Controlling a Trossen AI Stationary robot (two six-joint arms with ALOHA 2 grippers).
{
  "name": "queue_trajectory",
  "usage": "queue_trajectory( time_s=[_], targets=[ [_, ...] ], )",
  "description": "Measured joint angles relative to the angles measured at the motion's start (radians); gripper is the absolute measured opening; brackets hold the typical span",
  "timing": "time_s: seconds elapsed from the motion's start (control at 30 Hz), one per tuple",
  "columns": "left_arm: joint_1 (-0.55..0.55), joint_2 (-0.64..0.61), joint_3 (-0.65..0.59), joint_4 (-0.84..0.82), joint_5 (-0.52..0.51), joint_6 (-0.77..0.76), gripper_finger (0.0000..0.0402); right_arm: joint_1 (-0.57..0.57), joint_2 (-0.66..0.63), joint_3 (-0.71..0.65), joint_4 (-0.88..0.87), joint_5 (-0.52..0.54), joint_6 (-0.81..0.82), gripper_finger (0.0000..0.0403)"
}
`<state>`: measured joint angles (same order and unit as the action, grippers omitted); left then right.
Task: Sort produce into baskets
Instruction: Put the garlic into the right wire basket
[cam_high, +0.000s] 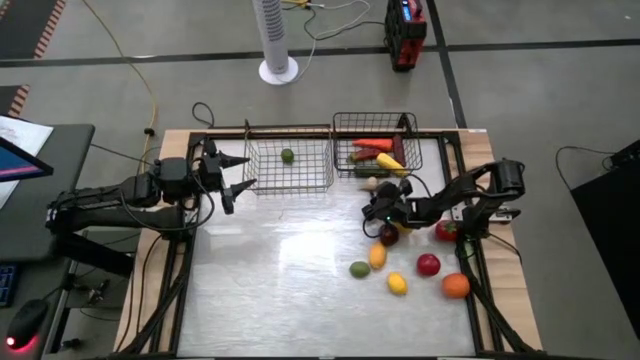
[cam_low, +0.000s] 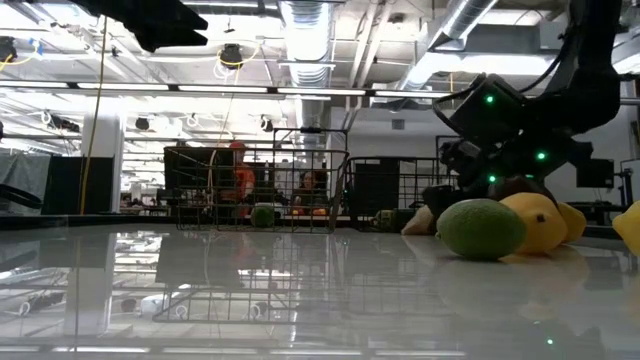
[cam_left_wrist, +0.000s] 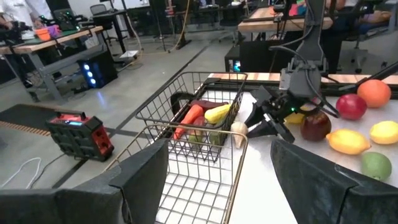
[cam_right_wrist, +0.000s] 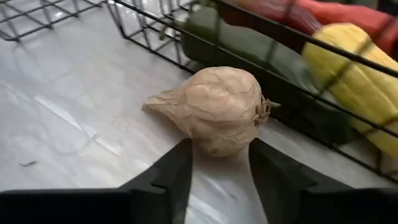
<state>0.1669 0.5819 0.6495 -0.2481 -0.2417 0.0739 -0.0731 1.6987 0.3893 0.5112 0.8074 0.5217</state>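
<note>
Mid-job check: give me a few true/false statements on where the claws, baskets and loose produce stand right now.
1. The left basket holds one green round piece. True.
2. The right claw is shut on a red apple. False: it is open, its fingers either side of a beige garlic bulb on the table just outside the right basket.
3. The right basket holds long pieces, among them an orange one and a yellow one. True.
4. The left claw is reaching into the right basket. False: it hangs open at the left basket's left side.
5. All produce is sorted. False: several round pieces, such as an orange one, lie on the table.
</note>
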Motion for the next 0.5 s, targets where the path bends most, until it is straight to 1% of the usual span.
queue_trajectory(
  time_s=[0.2, 0.3, 0.4, 0.5],
  targets=[
    [0.000, 0.000, 0.000, -0.002, 0.000, 0.008, 0.0272, -0.009, 0.023, 0.000, 0.064, -0.024, -0.040, 0.0095],
    [0.000, 0.000, 0.000, -0.007, -0.001, 0.008, 0.0272, 0.009, 0.023, 0.000, 0.090, -0.027, -0.061, 0.0059],
    [0.000, 0.000, 0.000, -0.008, -0.001, 0.008, 0.0272, 0.046, 0.022, 0.000, 0.124, -0.032, -0.094, 0.0031],
    [0.000, 0.000, 0.000, -0.009, -0.001, 0.009, 0.0272, 0.094, 0.022, 0.000, 0.154, -0.031, -0.129, 0.0018]
  ],
)
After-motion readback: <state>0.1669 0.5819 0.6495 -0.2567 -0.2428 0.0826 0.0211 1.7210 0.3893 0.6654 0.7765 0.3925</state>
